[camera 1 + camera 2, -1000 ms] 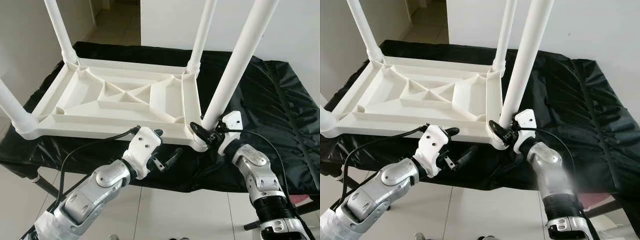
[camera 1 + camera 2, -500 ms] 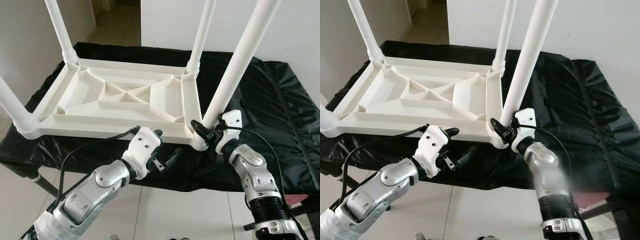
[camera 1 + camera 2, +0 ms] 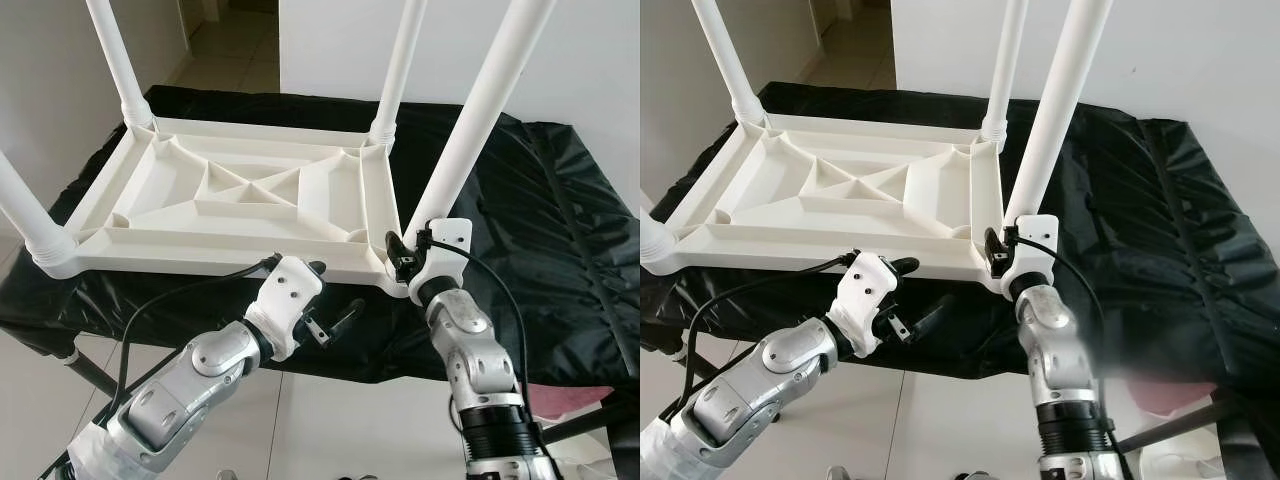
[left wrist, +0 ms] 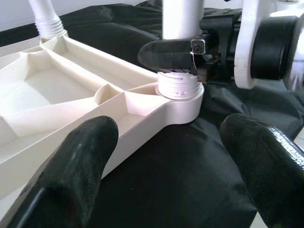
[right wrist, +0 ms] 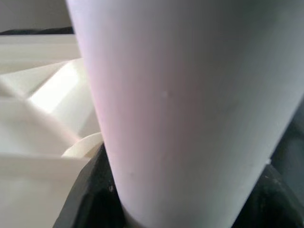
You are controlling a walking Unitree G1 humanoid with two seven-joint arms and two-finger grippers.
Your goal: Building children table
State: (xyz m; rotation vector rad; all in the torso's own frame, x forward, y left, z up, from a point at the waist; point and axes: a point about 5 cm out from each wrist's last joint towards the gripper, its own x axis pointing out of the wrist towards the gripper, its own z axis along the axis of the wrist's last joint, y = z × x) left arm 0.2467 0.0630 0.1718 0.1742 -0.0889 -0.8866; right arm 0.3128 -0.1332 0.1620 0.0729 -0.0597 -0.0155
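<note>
- White plastic children's table [image 3: 240, 205] lying upside down on a black cloth [image 3: 560, 210] that covers a work surface; its ribbed underside faces up.
- Four white legs rise from its corners: the far-left leg [image 3: 118, 60], the far-right leg [image 3: 398, 65], the near-left leg [image 3: 25, 215] and the near-right leg [image 3: 475, 115], which leans slightly to the right.
- Right gripper [image 3: 408, 256] sits at the foot of the near-right leg, just above the threaded white collar [image 4: 176, 84] where that leg meets the table corner.
- Its black fingers [image 4: 168, 53] are clamped around the leg — the left wrist view shows one finger pressed across the tube right above the collar, and the right wrist view shows the leg [image 5: 190, 109] close up with dark finger pads at both sides of its base.
- Right forearm [image 3: 470, 345], silver, comes up from below the table edge to that corner.
- Left gripper [image 3: 330, 322] hangs in front of the table's near edge, below the rim and just left of the same corner, touching nothing.
- Its two black fingers [image 4: 78, 156] are spread wide apart with only black cloth between them — it grasps nothing.
- Black cable [image 3: 170, 300] loops from the left wrist back along the silver left arm.
- Pale tiled floor [image 3: 330, 430] shows beneath the work surface, and a white wall [image 3: 340, 50] stands behind it.
</note>
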